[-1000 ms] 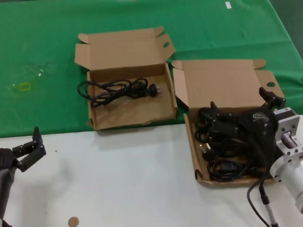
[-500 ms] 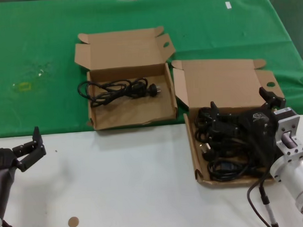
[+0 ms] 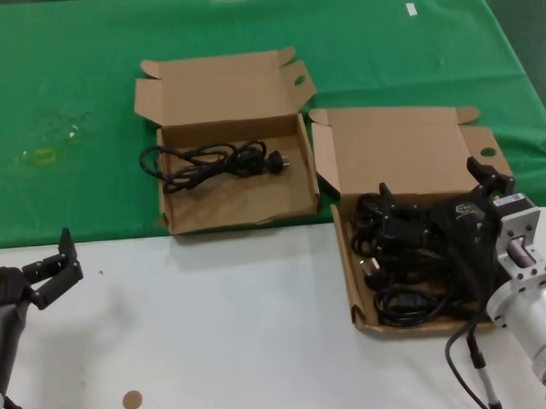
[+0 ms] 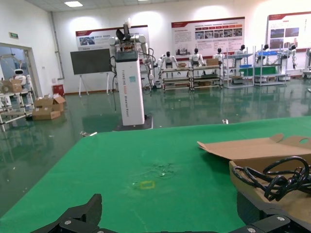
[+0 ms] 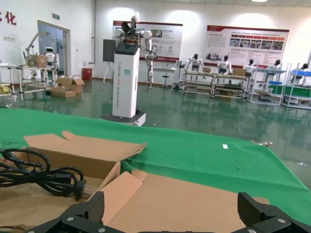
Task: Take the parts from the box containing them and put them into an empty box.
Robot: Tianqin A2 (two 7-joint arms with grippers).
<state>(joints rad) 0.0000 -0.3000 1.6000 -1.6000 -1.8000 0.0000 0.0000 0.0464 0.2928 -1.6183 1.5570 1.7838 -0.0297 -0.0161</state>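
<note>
- Head view only: the shallow box (image 3: 396, 254) holds a heap of black cables (image 3: 405, 272); it lies on the tabletop (image 3: 232, 323), to the right of the deeper box (image 3: 231, 148).
- Head view only: the deeper box contains one coiled cable (image 3: 213, 162). It sits on the green cloth (image 3: 71, 86).
- Left wrist view: that cable (image 4: 277, 177) is seen from the side, partly above the box wall.
- Right wrist view: its moulded plug (image 5: 77, 187) is visible, also the shallow box's lid panel (image 5: 180, 204).
- Compared with the earlier frames, nothing has shifted: both arms and both boxes hold the same positions.
- Right pincer (image 3: 439, 203): fingers spread wide, positioned over the cable heap, gripping nothing; contact with the cables cannot be determined.
- Left pincer (image 3: 51, 266): open, empty, parked at the left tabletop edge, well apart from both boxes.
</note>
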